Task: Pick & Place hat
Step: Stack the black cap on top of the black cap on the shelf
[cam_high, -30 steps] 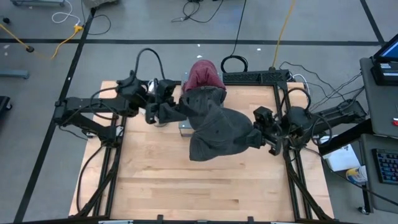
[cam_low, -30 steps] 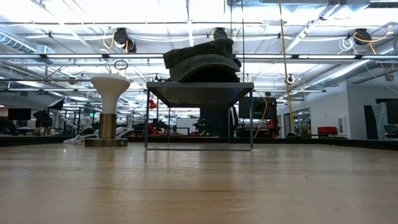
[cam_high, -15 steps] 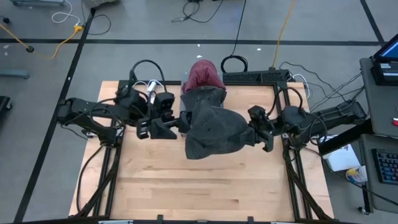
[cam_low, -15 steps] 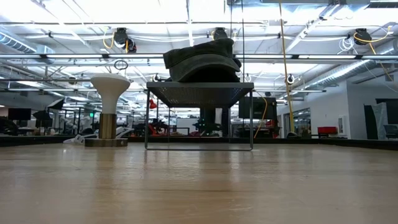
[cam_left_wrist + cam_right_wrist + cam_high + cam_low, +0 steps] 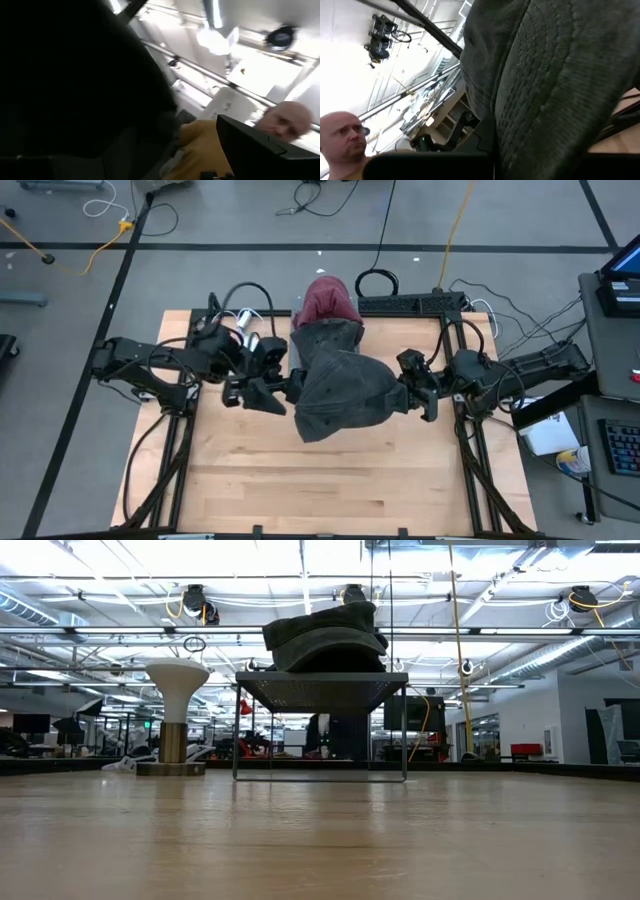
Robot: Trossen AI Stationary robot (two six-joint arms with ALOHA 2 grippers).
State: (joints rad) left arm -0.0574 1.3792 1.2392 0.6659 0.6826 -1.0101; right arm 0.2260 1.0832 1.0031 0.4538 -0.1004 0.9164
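A pale wooden table [image 5: 300,480] is seen from above; the left gripper [image 5: 281,393] is partly open beside the left edge of a dark grey hat [image 5: 345,392] held above mid-table; the right gripper [image 5: 405,398] is clamped on its right edge.

Wooden table [image 5: 300,480]: wire rack [image 5: 320,690] at far edge, white stand [image 5: 176,720] beside it.
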